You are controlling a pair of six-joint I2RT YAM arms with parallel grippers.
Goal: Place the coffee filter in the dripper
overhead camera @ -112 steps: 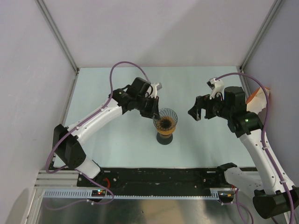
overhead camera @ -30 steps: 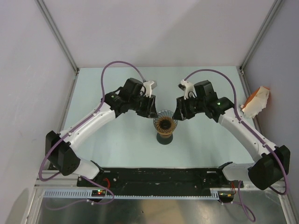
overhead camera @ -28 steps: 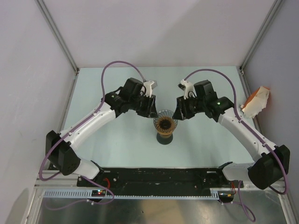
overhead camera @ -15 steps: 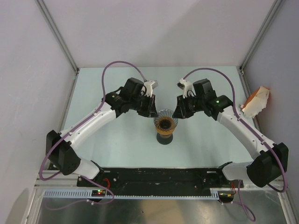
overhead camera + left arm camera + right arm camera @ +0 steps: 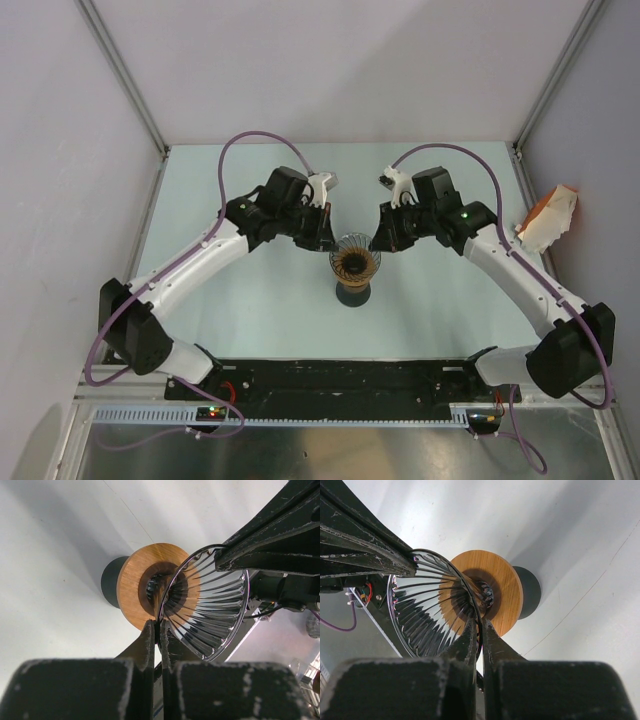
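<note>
The dripper point(image 5: 354, 262), a clear ribbed cone, stands at the table's middle on an orange wooden ring point(image 5: 134, 582) with a dark base point(image 5: 109, 580). My left gripper point(image 5: 325, 238) is shut on the cone's left rim, the thin wall pinched between its fingertips point(image 5: 158, 626). My right gripper point(image 5: 380, 240) is shut on the opposite rim in the same way point(image 5: 480, 626). The cone point(image 5: 422, 610) holds no paper. A white fan-shaped sheet with an orange edge, apparently the coffee filter point(image 5: 547, 220), leans at the right wall, away from both grippers.
Purple cables point(image 5: 262, 138) arch over both arms. Metal corner posts point(image 5: 120, 75) and grey walls close in the pale table point(image 5: 250, 300). A black rail point(image 5: 350, 380) runs along the near edge by the arm bases.
Both grippers have closed onto the dripper's rim over the last second. Before that, the right arm swung in from the right side to the cone.
</note>
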